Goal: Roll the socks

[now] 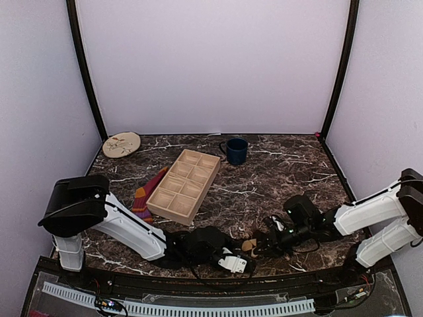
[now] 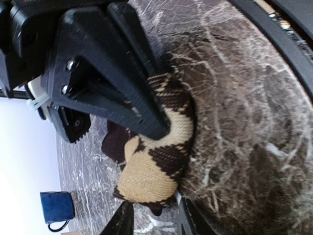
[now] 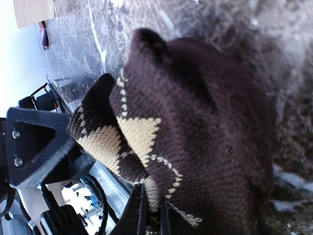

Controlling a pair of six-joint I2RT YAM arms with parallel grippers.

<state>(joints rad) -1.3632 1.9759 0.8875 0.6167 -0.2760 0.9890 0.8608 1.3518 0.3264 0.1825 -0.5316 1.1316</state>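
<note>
The dark brown sock with tan argyle diamonds (image 1: 250, 244) lies bunched near the table's front edge, between my two grippers. My right gripper (image 1: 259, 246) comes in from the right. In the right wrist view this gripper (image 3: 152, 210) is shut on a fold of the brown sock (image 3: 195, 127). In the left wrist view the rolled tan and brown end of that sock (image 2: 156, 161) lies just ahead of my left gripper (image 2: 154, 215), whose jaws stand apart at its tip. The purple sock with orange and red stripes (image 1: 147, 195) lies flat against the wooden tray's left side.
A wooden compartment tray (image 1: 207, 191) sits mid-table. A dark blue mug (image 1: 235, 150) stands behind it, with a round plate (image 1: 121, 144) at the back left. The table's black front rail (image 1: 198, 281) runs just in front of both grippers.
</note>
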